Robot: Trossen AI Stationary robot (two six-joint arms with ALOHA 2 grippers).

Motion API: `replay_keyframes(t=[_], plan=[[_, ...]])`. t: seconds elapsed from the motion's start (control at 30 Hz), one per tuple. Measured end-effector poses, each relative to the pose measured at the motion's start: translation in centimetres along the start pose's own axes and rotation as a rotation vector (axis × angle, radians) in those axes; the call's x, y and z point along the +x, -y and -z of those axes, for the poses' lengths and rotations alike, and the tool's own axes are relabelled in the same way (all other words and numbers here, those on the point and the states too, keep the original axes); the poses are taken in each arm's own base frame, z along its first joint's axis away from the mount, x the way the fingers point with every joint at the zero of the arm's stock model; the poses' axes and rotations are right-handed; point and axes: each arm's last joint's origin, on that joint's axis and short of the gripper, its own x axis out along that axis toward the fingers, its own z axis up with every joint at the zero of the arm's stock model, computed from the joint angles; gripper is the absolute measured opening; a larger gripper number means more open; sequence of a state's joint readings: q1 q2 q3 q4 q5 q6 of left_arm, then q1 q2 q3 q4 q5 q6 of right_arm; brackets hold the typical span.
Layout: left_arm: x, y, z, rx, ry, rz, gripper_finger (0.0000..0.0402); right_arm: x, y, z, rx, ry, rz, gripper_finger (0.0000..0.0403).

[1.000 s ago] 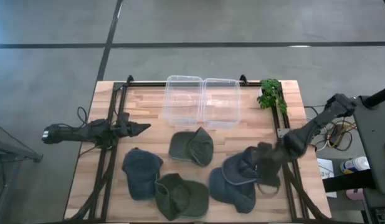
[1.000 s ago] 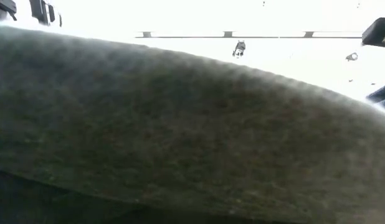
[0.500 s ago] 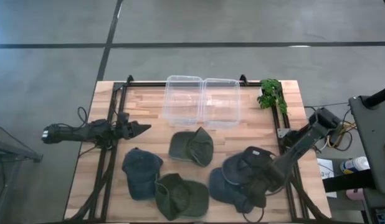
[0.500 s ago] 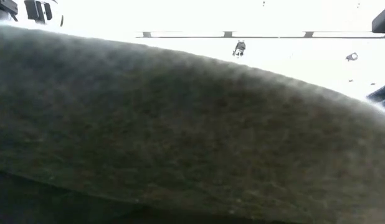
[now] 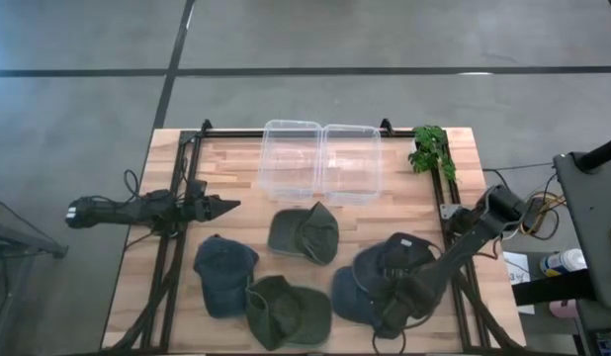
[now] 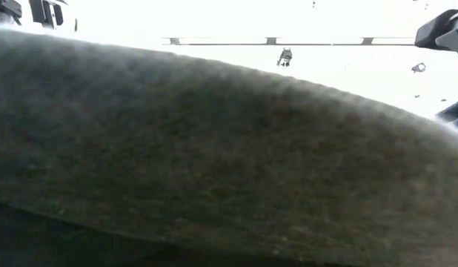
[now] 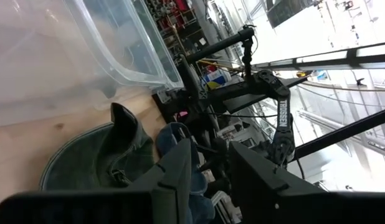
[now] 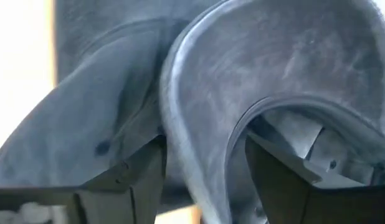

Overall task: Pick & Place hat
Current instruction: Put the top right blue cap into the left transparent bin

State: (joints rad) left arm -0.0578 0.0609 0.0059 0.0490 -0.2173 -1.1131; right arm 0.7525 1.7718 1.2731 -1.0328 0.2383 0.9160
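Table point(image 5: 236, 163), wood top, fills centre of the high view. Two clear bins point(image 5: 320, 161) side by side at upper centre; green plant point(image 5: 431, 148) at upper right corner.

Five hats on lower half. Green hat point(image 5: 304, 233) at centre, blue hat point(image 5: 224, 274) lower left, second green hat point(image 5: 284, 310) bottom centre. Two overlapping blue hats lower right: the upper blue hat point(image 5: 390, 262) lies partly on the lower one point(image 5: 353, 297).

Right arm enters from right edge, reaching down-left; right gripper point(image 5: 396, 309) sits directly on the lower-right blue pair, at their lower edge. Right wrist view shows what overhead cannot: hat's curved brim point(image 8: 199, 124) runs between the two fingers point(image 8: 127, 180), fabric on both sides, so the gripper is closing on the upper blue hat.

Left gripper point(image 5: 224, 207) idle at left-centre of table, pointing right, well apart from all hats. Left wrist view: fingers close together, narrow gap, nothing between; central green hat and bins ahead of it.

Low view: lens almost fully blocked by dark green fabric; only a bright strip at top.
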Motion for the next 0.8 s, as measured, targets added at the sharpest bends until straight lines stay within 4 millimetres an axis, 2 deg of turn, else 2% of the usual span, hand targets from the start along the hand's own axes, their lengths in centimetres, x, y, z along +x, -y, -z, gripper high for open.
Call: replay_keyframes(t=[0.13,0.3,0.4,0.6,0.8], plan=[[0.0,0.0,0.0,-0.007,0.008,-0.006,0.0103,0.7,-0.4,-0.1,0.002,0.0,0.003,0.0157],[0.0,0.2,-0.2,-0.068,0.017,-0.023,0.0103,1.2,-0.5,0.2,0.035,-0.001,0.014,0.0067],[-0.1,1.2,-0.7,-0.078,0.03,0.005,0.0103,1.0,-0.3,0.5,0.064,0.019,0.044,0.0021],[-0.1,2.9,-1.6,-0.085,0.055,0.025,0.0103,-0.5,0.6,0.7,0.187,0.093,0.074,0.0016],[0.1,4.7,-2.4,-0.087,0.06,0.031,0.0103,-5.1,3.7,1.5,0.432,0.3,0.075,0.0015]])
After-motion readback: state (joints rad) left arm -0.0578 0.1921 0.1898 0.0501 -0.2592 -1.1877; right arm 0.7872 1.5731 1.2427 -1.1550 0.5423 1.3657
